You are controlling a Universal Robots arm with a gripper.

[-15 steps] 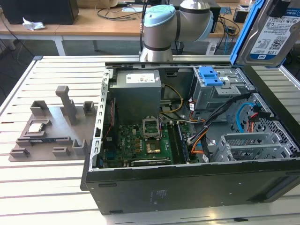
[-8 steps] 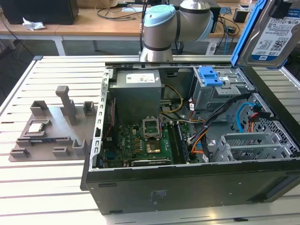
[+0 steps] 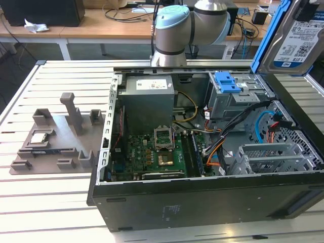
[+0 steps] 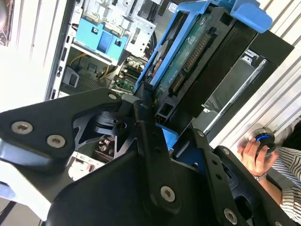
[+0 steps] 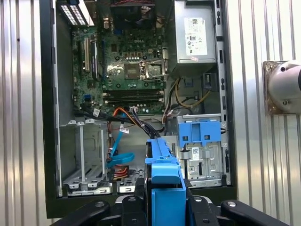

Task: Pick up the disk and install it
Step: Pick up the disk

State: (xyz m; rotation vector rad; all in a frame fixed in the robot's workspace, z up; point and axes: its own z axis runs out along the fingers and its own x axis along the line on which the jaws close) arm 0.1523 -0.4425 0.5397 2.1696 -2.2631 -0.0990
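**One disk in transit over open computer case**

Item: flat rectangular silver metal disk (image 3: pixel 296 38) with white-and-blue label and blue plastic carrier rails, clear of every surface. In the exterior view it hangs on edge, label outward, above the case's end at the exterior view's right. In the first wrist view its blue rail (image 5: pixel 164 181) faces the camera.

Holder: black linkage gripper (image 4: pixel 165 121), jaws closed on the disk's two faces near one end.

Surroundings: black steel desktop computer case (image 3: pixel 202 205), lying open on a grey slatted metal table (image 3: pixel 50 197). Inside are a green motherboard (image 3: pixel 152 152), a blue plastic caddy (image 3: pixel 227 81) fixed atop a grey metal drive bay (image 3: pixel 230 104), a bare grey metal drive cage (image 3: pixel 273 157), and loose orange and blue cables (image 3: pixel 266 126).

Handling note (judgement): the disk is picked up but not yet installed. A good carry calls for a clamp square on the disk, rails parallel to the receiving guides, a slow descent and a path clear of the cables.
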